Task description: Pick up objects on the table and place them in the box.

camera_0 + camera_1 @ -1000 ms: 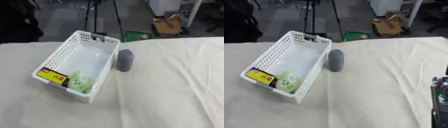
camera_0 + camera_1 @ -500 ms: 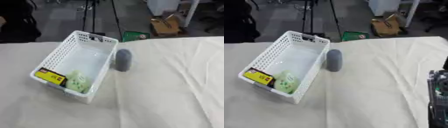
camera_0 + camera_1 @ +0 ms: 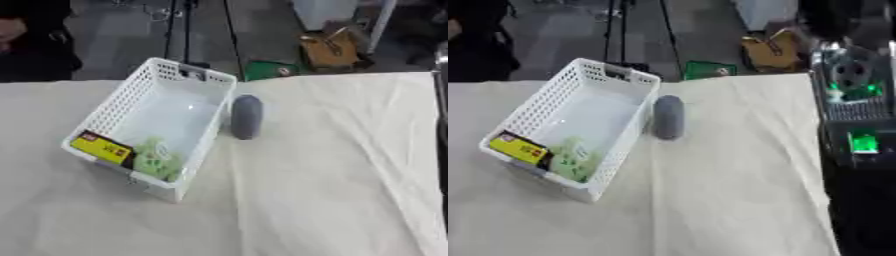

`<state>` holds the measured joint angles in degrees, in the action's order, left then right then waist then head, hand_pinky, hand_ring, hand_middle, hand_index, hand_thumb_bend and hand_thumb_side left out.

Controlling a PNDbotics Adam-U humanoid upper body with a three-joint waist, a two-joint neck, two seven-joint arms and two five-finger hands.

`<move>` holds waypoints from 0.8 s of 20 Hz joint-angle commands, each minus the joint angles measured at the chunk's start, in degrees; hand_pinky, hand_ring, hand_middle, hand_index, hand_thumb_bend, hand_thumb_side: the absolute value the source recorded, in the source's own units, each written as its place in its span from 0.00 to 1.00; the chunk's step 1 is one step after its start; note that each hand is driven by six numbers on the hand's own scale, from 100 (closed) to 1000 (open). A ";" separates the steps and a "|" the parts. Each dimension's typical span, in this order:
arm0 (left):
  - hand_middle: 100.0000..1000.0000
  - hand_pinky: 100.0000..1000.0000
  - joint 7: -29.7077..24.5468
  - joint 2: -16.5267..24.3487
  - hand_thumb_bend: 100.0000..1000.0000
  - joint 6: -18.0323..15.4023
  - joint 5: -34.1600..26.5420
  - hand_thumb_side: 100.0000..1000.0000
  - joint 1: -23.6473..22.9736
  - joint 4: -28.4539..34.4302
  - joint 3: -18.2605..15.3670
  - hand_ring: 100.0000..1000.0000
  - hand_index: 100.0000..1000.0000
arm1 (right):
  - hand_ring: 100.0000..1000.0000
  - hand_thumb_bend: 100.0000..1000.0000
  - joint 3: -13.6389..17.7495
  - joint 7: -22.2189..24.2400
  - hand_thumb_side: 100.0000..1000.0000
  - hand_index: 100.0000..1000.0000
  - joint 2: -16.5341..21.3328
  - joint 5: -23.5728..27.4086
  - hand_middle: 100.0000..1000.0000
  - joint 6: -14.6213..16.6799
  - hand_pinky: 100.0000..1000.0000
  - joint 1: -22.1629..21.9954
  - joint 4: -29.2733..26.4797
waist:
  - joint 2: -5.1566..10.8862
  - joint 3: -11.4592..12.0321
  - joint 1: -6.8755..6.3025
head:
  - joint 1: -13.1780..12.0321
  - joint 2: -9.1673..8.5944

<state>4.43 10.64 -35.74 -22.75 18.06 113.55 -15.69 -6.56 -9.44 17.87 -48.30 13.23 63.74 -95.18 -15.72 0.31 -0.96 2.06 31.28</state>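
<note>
A white perforated plastic basket lies askew on the cream cloth-covered surface, its long axis running from near left to far right. Inside, at its near end, a yellow packet with a red corner leans against the wall, and a pale green, lumpy object sits just beside it on the right. The rest of the basket floor is bare white.

Just beside the basket's right wall, outside it, stands a grey elongated rounded object, dark and smooth, upright and near the basket's far end. Whether it touches the wall cannot be told.

The right eye view shows more fully what the left shows only as a sliver: along its right edge, well to the right of the basket, stands a black and silver part of the right arm, with a round silver joint, small green lights and a green patch lower down. It covers the right edge of the cloth. No fingers can be made out there, so their state cannot be told. The left hand shows in neither view.

Beyond the basket, past the far edge of the surface, black tripod legs rise from a grey floor, with a green item and a brown cardboard box to their right.
</note>
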 commanded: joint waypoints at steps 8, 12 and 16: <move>0.67 0.63 -0.72 1.10 0.00 0.14 -0.91 0.57 -0.34 1.04 0.58 0.56 0.68 | 0.87 0.09 -7.37 12.81 1.00 0.95 -2.36 -7.91 0.84 5.85 0.87 15.19 26.68 | 2.18 0.19 -0.25 | 0.46 1.21; 0.67 0.63 -0.85 1.17 0.00 0.16 -1.08 0.57 -0.49 1.04 0.65 0.56 0.68 | 0.89 0.22 -7.66 14.14 1.00 0.96 -3.98 -12.83 0.86 8.29 0.87 18.63 36.05 | 2.39 0.31 -0.24 | 0.54 1.19; 0.67 0.63 -0.97 1.18 0.00 0.27 -1.13 0.57 -0.58 1.04 0.73 0.56 0.68 | 0.91 0.30 -6.93 14.73 1.00 0.96 -5.34 -17.29 0.88 9.63 0.88 20.52 42.98 | 2.46 0.35 -0.13 | 0.58 1.13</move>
<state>3.72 10.65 -35.49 -23.70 17.14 113.55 -15.01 -14.10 5.02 12.46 -63.97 22.35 82.49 -53.91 -14.68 0.58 -0.97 2.58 32.18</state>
